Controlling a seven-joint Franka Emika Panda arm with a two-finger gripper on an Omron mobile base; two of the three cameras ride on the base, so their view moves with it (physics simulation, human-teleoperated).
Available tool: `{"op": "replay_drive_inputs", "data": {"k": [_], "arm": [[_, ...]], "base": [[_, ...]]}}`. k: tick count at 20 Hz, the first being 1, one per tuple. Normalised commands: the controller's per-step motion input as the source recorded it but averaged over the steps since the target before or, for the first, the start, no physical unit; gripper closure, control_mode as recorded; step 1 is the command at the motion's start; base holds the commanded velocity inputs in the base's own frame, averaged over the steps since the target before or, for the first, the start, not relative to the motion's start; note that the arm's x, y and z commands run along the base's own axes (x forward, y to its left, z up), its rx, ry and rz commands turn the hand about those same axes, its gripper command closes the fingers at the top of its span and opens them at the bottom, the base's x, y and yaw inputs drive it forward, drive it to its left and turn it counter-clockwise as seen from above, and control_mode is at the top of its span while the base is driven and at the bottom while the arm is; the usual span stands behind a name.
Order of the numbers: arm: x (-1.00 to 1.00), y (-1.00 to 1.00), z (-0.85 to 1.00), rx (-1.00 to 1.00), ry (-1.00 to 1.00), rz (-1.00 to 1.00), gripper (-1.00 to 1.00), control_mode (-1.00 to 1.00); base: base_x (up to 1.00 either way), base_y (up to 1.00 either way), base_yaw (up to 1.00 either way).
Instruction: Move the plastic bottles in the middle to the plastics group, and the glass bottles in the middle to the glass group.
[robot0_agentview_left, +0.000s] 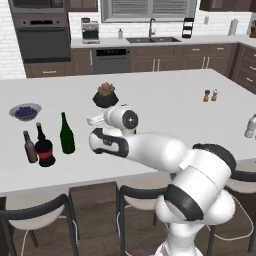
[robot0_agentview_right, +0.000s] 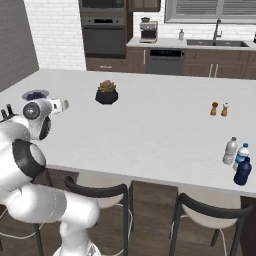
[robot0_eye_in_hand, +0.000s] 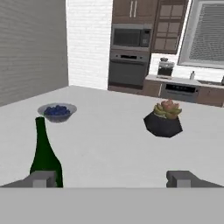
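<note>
I see end effector (robot0_eye_in_hand: 112, 178) wide open, empty, hovering over tabletop (robot0_agentview_left: 160, 105) just right of green bottle (robot0_agentview_left: 67, 134). Red-labelled bottle (robot0_agentview_left: 45, 148) stands upright left of green bottle, brown bottle (robot0_agentview_left: 29, 147) beside it. Blue bottle (robot0_agentview_right: 243, 172) and clear bottle (robot0_agentview_right: 230, 151) far right of green bottle, at tabletop edge.

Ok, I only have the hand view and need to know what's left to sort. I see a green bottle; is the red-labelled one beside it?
Observer: Yes. In the left base view the red-labelled bottle stands just left of the green bottle, with the brown bottle on its far side.
Operator: And the small plastic ones?
Observer: The dark blue bottle stands at the counter's right edge, beside a clear bottle.
Operator: Anything mid-counter?
Observer: I see two small shakers there, no bottles.
</note>
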Motion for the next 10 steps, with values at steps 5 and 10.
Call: {"op": "replay_drive_inputs", "data": {"k": [5, 10], "arm": [[0.00, -1.00, 0.70, 0.00, 0.09, -0.25, -1.00, -1.00], [-0.16, -1.00, 0.90, 0.00, 0.18, -0.22, -1.00, -1.00]], "base": [[0.00, 0.00, 0.00], [0.00, 0.00, 0.00]]}}
